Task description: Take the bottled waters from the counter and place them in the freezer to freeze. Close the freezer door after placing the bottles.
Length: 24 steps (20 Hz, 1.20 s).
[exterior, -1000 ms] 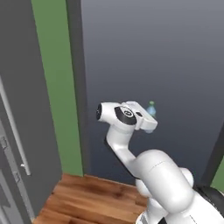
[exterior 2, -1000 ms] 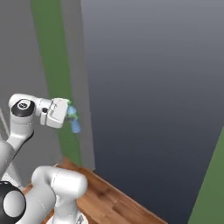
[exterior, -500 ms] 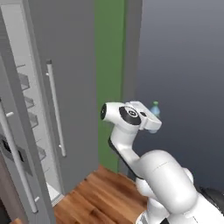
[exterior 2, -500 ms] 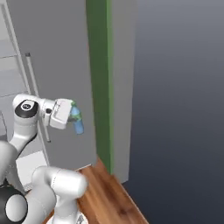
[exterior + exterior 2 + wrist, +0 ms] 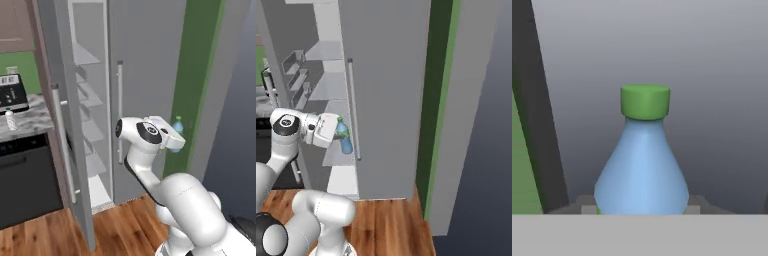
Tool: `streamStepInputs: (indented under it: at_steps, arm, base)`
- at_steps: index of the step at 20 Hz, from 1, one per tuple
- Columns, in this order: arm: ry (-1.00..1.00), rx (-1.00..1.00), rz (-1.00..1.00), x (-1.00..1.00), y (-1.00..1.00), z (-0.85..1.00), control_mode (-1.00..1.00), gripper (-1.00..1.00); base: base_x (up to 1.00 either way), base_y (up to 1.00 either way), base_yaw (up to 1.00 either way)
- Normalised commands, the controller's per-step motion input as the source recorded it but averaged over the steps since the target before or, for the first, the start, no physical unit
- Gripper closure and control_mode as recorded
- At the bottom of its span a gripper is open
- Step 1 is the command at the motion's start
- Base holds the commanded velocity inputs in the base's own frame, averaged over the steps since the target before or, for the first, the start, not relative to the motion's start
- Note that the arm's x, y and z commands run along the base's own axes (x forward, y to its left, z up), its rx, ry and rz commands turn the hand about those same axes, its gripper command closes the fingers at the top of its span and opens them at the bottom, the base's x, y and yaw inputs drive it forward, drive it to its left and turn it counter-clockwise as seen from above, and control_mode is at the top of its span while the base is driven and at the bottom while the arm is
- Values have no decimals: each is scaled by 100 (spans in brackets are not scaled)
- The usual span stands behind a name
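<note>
Fridge ahead: freezer door [image 5: 67, 150] swung open, white shelves exposed. Fingers [image 5: 338, 136] clamped on blue bottle [image 5: 642, 170], green cap, held in front of closed right door [image 5: 388, 90]. Whitish bottle [image 5: 9, 120] on counter [image 5: 30, 117].

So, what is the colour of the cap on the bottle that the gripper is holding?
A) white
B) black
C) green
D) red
C: the hand view shows the gripper shut on a blue-tinted bottle with a green cap.
</note>
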Motion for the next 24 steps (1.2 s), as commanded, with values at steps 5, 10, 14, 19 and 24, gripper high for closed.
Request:
streamStepInputs:
  at_steps: [5, 10, 14, 19, 24]
  arm:
    - [0, 0, 0, 0, 0, 0, 100, 100]
    - [0, 0, 0, 0, 0, 0, 100, 100]
    - [0, 0, 0, 0, 0, 0, 100, 100]
    - [0, 0, 0, 0, 0, 0, 100, 100]
    - [0, 0, 0, 0, 0, 0, 100, 100]
  base:
    - [30, -75, 60]
    - [37, -91, 28]
    - [25, -69, 25]
    - [45, -14, 26]
    - [72, 3, 18]
